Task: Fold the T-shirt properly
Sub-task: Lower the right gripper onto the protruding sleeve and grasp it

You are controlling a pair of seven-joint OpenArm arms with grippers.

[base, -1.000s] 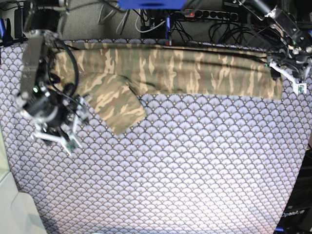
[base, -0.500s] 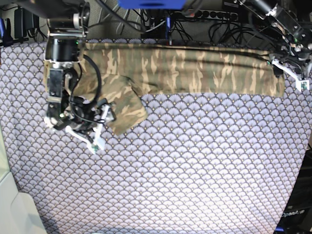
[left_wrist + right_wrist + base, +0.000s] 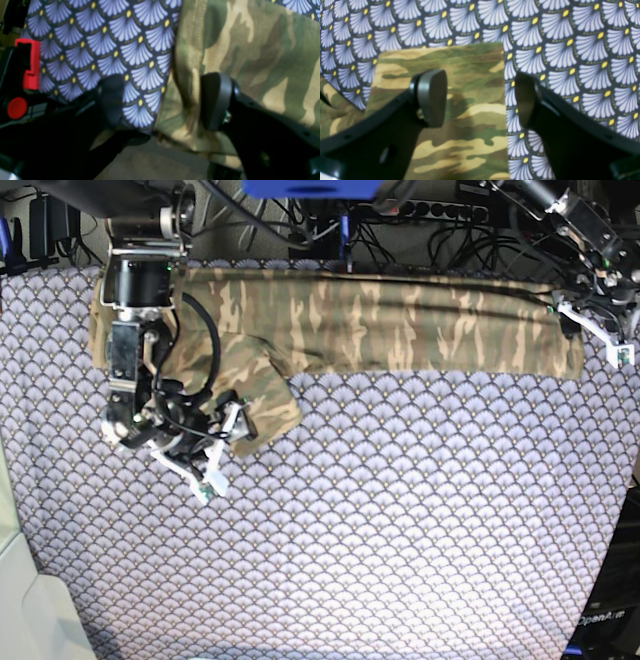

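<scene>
The camouflage T-shirt [image 3: 400,320] lies as a long folded band along the table's far edge, one sleeve [image 3: 265,395] slanting down at the left. My right gripper [image 3: 222,452] hangs open over that sleeve's lower corner. In the right wrist view, the right gripper [image 3: 480,100] straddles the sleeve [image 3: 470,112]: one pad [image 3: 432,97] over cloth, the other over tablecloth. My left gripper [image 3: 590,330] is at the band's right end. In the left wrist view, the left gripper [image 3: 162,100] stands open with the T-shirt's stitched hem [image 3: 190,62] between its fingers, not clamped.
The fan-scale tablecloth [image 3: 400,530] covers the whole table. Cables and a power strip [image 3: 430,210] run behind the far edge. The left wrist view shows the table's edge with floor [image 3: 155,162] below and a red-marked device [image 3: 27,62] beside it.
My right arm came down and shifted a little toward the sleeve, and its gripper now sits over the sleeve's lower corner. The left arm and the shirt's band barely moved.
</scene>
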